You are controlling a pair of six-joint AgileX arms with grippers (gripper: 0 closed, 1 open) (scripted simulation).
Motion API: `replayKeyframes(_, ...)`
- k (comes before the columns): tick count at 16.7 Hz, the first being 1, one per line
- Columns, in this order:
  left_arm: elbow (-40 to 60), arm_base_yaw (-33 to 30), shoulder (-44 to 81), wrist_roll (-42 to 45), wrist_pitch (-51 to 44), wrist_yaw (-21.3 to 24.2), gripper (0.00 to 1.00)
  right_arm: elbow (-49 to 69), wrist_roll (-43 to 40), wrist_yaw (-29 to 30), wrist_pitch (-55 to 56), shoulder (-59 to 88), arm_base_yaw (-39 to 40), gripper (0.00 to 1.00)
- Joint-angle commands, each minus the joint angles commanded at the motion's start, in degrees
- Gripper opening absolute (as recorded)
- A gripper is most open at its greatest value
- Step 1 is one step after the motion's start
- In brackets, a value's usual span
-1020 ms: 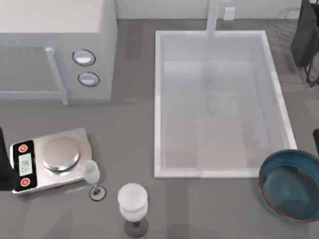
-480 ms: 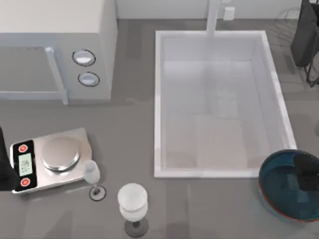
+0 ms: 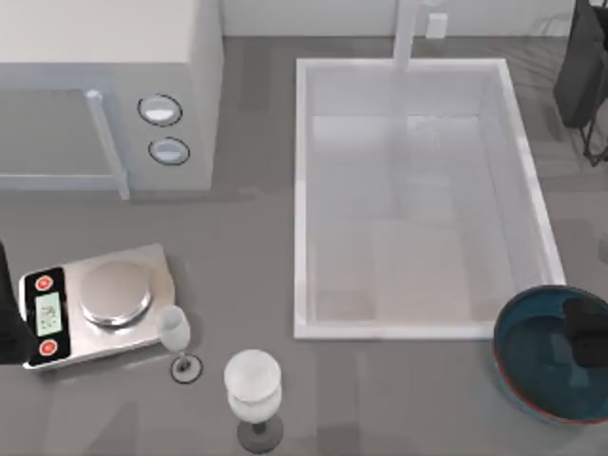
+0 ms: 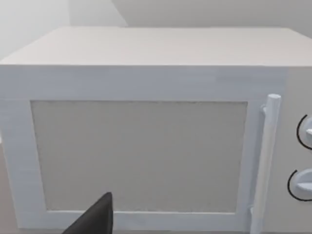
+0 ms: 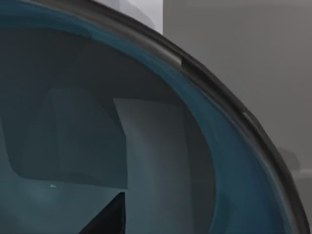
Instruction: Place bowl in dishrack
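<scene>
The bowl [image 3: 541, 366] sits at the table's front right corner, just off the sink's near right corner; it is wide and teal-blue inside with a reddish-brown rim. My right gripper [image 3: 581, 328] shows as a dark shape inside the bowl, near its far right wall. The right wrist view looks close into the bowl's glossy inside [image 5: 161, 146], with one dark fingertip [image 5: 108, 218] low over it. The dishrack [image 3: 554, 33] is a faint set of thin curved wires at the back right. My left arm [image 3: 8, 318] is parked at the left edge beside the scale.
A white sink basin [image 3: 302, 190] fills the middle right. A microwave [image 3: 104, 90] stands at the back left, also facing the left wrist camera [image 4: 141, 151]. A kitchen scale [image 3: 95, 304] and two wine glasses [image 3: 253, 385] stand at the front left. A dark shape [image 3: 584, 71] rises by the rack.
My right gripper has come down into the bowl from the right edge and has settled a little deeper in the last half second. The bowl and the left arm have not moved.
</scene>
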Motion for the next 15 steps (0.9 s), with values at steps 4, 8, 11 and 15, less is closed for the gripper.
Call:
replayKeyframes(4,0.0,0.0,0.0,0.0,0.0,0.0,1.00,0.0,0.0,0.0,0.0,0.0,0.0,0.47)
replayKeyframes(8,0.0,0.0,0.0,0.0,0.0,0.0,1.00,0.0,0.0,0.0,0.0,0.0,0.0,0.17)
replayKeyframes(11,0.0,0.0,0.0,0.0,0.0,0.0,1.00,0.0,0.0,0.0,0.0,0.0,0.0,0.00)
replayKeyframes(15,0.0,0.0,0.0,0.0,0.0,0.0,1.00,0.0,0.0,0.0,0.0,0.0,0.0,0.00)
